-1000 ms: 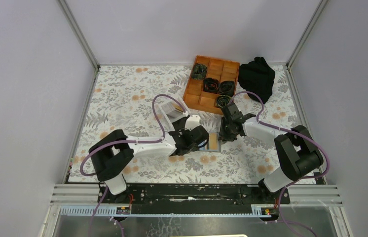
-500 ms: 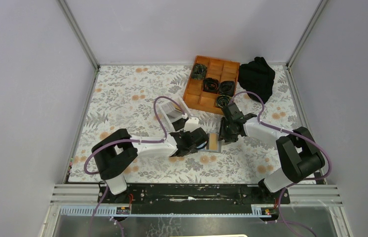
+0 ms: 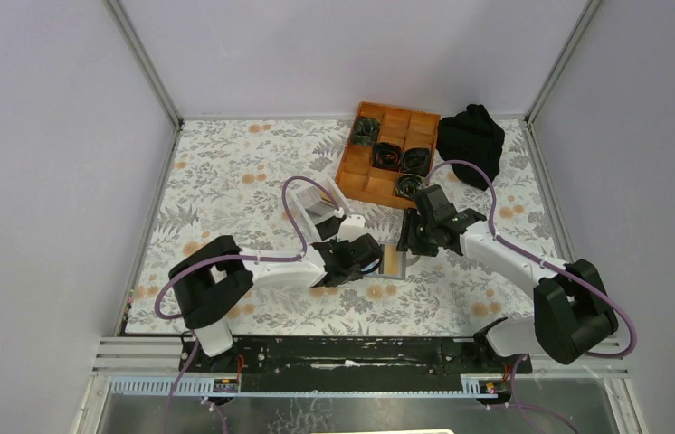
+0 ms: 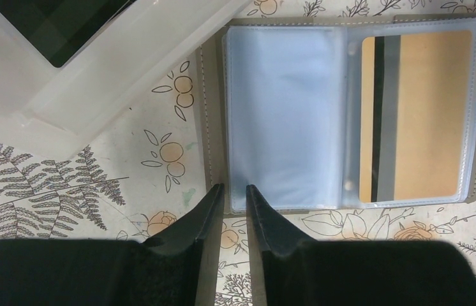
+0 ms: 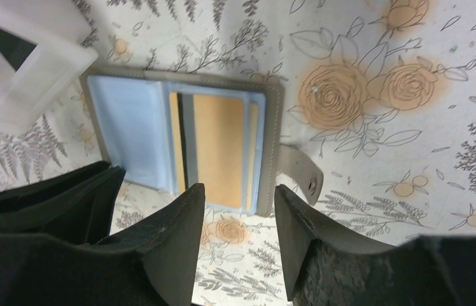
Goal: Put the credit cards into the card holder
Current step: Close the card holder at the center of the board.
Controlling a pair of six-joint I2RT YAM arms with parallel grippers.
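Two pincers, one holder, one card logged for you. Card holder [image 4: 280, 121]: flat grey stitched case lying open, with clear bluish plastic sleeves and a rounded tab [image 5: 300, 171]. Its near corner sits at the tips of the left pincer [image 4: 232, 194], whose jaws stand a narrow slit apart, clamping nothing. Tan-gold card [image 4: 423, 115]: glossy rectangle with a dark stripe, in the sleeve farther from those tips. Right pincer [image 5: 238, 191]: jaws wide apart, empty, holder just beyond. Since a second ago the right elbow has swung outward and its jaws have widened; the left is unchanged.

Floral tablecloth [image 3: 225, 181] between plain pale grey walls [image 3: 44, 181].
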